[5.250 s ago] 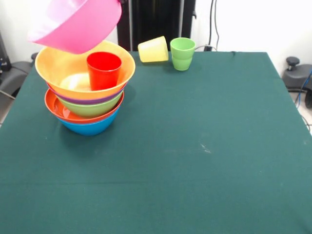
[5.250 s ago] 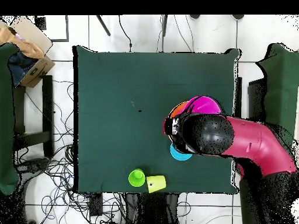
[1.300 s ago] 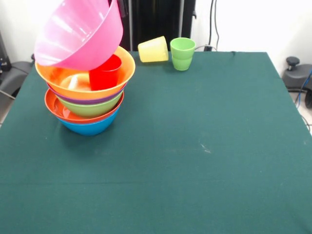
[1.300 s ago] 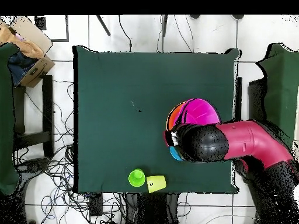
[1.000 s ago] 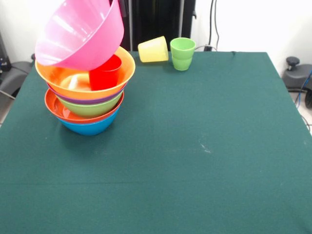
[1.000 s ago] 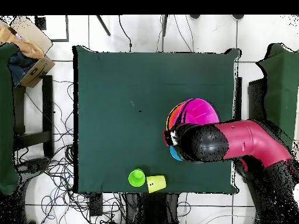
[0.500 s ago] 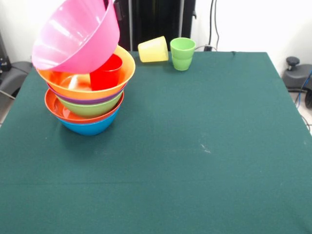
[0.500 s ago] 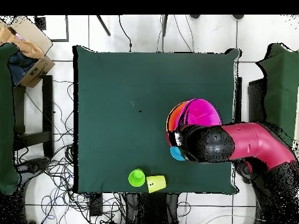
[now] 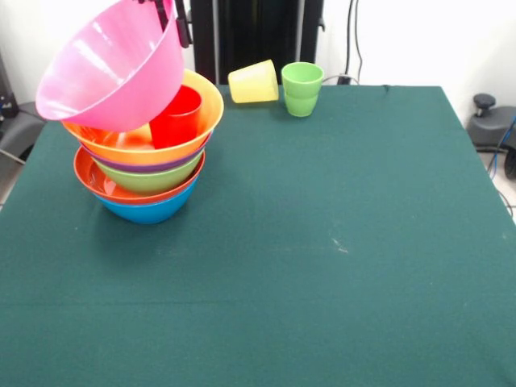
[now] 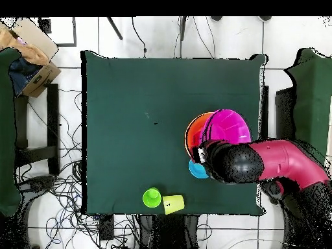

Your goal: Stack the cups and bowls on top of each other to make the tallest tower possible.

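Green cloth covered the table (image 9: 339,242). Above its edge the red arm (image 10: 285,162) reached over the tower (image 9: 141,173) of nested bowls. The gripper (image 9: 173,16) was clamped on the rim of the pink bowl (image 9: 113,68), which was tilted steeply and resting on the pile. Inside the top bowl stood the red cup (image 9: 177,117). The yellow cup (image 9: 253,81) lay beside the upright green cup (image 9: 301,89).

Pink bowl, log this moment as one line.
pink bowl: tilted over tower | claw: at its rim | red cup: inside top bowl
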Controlling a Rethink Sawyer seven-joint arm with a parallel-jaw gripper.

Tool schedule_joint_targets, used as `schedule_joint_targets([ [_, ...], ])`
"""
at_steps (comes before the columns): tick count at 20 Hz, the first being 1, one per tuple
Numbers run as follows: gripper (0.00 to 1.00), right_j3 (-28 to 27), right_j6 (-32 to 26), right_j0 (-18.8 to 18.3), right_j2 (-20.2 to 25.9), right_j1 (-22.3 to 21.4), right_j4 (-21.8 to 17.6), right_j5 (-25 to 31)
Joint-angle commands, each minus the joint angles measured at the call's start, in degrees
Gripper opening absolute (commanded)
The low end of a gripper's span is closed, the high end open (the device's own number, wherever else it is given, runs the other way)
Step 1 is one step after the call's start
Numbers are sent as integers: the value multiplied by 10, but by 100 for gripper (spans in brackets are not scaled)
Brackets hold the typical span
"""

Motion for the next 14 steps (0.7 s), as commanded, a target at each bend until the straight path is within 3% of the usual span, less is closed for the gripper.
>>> schedule_joint_targets([
  [1, 0, 31, -99, 11, 18, 26, -46, -20],
  [14, 0, 34, -81, 20, 21, 16, -47, -19],
])
